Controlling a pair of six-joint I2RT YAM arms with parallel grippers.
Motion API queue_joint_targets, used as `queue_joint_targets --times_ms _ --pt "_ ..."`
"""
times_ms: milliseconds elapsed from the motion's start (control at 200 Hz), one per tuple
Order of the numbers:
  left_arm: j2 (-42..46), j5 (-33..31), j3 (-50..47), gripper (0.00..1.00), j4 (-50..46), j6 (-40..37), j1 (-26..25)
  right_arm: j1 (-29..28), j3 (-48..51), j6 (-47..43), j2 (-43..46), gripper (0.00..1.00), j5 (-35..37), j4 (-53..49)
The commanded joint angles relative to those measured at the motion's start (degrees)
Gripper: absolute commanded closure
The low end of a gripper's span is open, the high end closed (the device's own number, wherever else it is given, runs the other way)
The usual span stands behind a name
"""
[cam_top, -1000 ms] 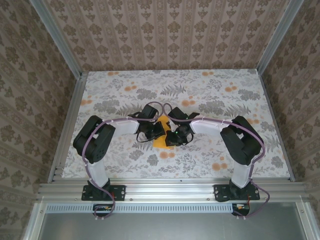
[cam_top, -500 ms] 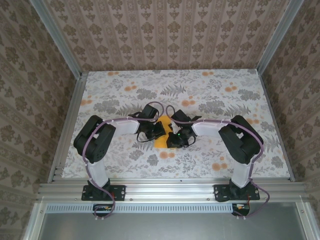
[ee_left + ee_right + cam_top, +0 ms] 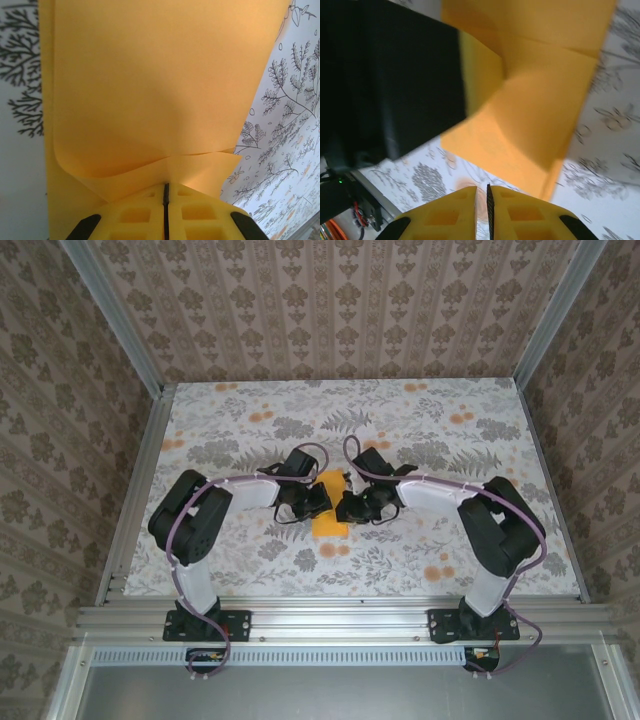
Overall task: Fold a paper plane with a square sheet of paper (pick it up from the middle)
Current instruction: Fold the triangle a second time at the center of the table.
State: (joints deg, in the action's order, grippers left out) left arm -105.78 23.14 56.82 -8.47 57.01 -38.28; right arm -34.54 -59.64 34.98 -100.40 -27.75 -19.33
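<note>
Lying mid-tabletop: an orange paper sheet (image 3: 331, 523), partly folded, flat for most of its area on the flower-printed tabletop (image 3: 450, 430), about midway between left and right and nearer the front edge than the back.
Paper shape: from above it looks like a narrow upright strip, with one end toward the back and the other toward the arm bases.
Paper folds: the left wrist view shows two flaps turned up at the near edge, and they meet in a crease right at the fingertips.
Left claw (image 3: 317, 502): clenched at the paper's left edge. Its yellow fingers (image 3: 195, 212) are pressed together with only a thin dark seam between them, and they look to be pinching the turned-up flap where the crease runs into the seam.
Right claw (image 3: 346, 508): slightly open, holding nothing. In its own wrist view the yellow fingers (image 3: 530, 217) are slightly apart, and the paper lies just beyond their tips.
Claws to each other: they face one another across the paper, close together, left claw on the left side and right claw on the right.
Left arm (image 3: 385, 75): in the right wrist view it is a black mass against the paper's raised flap.
Surroundings: patterned walls (image 3: 330, 310) on three sides and a metal frame along the tabletop's edges.
</note>
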Motion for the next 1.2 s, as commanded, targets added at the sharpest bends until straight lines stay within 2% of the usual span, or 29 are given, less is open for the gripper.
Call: queue_joint_targets --times_ms 0,225,505,665,830,940,1195 --pt "-3.9 -4.15 -1.18 0.91 -6.03 -0.46 -0.29 -0.62 -2.16 1.14 -3.77 0.85 -1.0 -0.36" --pt "-3.74 -4.24 -0.93 0.9 -6.47 -0.56 -0.18 -0.03 0.07 1.12 -6.38 0.85 -0.47 0.1" --pt "-3.21 -4.87 -0.61 0.9 -6.7 -0.93 0.05 2.35 8.1 1.08 -3.63 0.85 -1.43 1.41" --pt "-2.35 -3.85 -0.22 0.89 -4.62 -1.73 0.05 3.15 9.36 1.58 1.07 0.85 -1.95 0.6" --pt "-2.35 -3.45 0.46 0.89 -3.97 -1.91 -0.3 3.28 5.25 2.37 6.52 0.85 -0.28 -0.03" --pt "-2.42 -3.33 0.32 0.89 -3.65 -1.74 -0.47 2.78 2.92 1.89 4.72 0.86 1.46 -1.2" --pt "-2.33 -3.14 0.41 0.89 -3.52 -1.6 -0.56 1.23 2.01 2.54 -1.58 0.86 -1.43 0.07"
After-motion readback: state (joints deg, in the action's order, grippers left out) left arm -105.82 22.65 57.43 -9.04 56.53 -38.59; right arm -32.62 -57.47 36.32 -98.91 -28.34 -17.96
